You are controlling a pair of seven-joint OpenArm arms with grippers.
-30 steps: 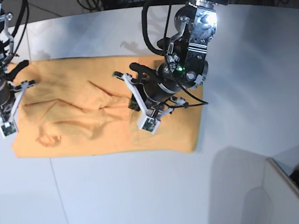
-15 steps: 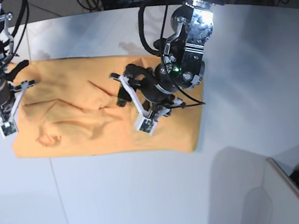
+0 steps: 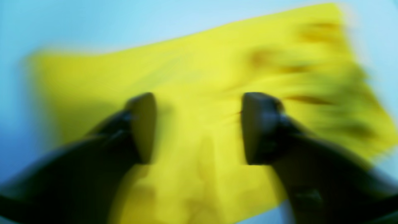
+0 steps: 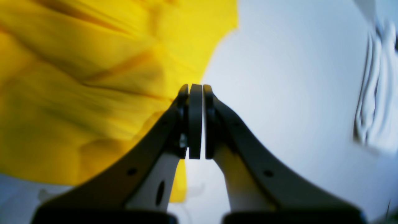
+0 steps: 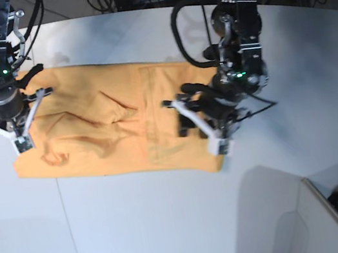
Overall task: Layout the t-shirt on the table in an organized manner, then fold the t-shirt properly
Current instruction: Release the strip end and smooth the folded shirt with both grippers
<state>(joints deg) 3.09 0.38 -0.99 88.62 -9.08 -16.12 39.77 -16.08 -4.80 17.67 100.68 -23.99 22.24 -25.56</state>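
I am working as a two-armed robot above a t-shirt (image 5: 110, 127) that is lying across the upper middle of the table (image 5: 174, 230), spread wide but not yet flat. Nearest to the base camera, my left gripper (image 5: 201, 124) is hovering over the shirt's edge at about 3 o'clock of the cloth, with its jaws parted and nothing between them; my left wrist view is badly blurred, yet it is showing two dark fingers (image 3: 141, 127) standing apart over yellow-looking fabric. Farther off, at about 10 o'clock, my right gripper (image 5: 20, 120) is moving above the shirt's left edge with its jaws pressed together; in my right wrist view the pads (image 4: 195, 121) are meeting, and I cannot tell whether they are pinching cloth or only each other. I am judging that I am in the laying-out stage, so to do it well I should be lowering the open jaws onto one edge or corner, taking only a single layer, and drawing outward at 3 o'clock, low and slowly, while the other arm is anchoring its end. The cloth is soft, thin, matte orange cotton, forming a rough rectangle with ridged wrinkles bunching through its middle and a small pucker near 8 o'clock. The tabletop is smooth, pale grey-white and hard, so the fabric should be sliding easily.
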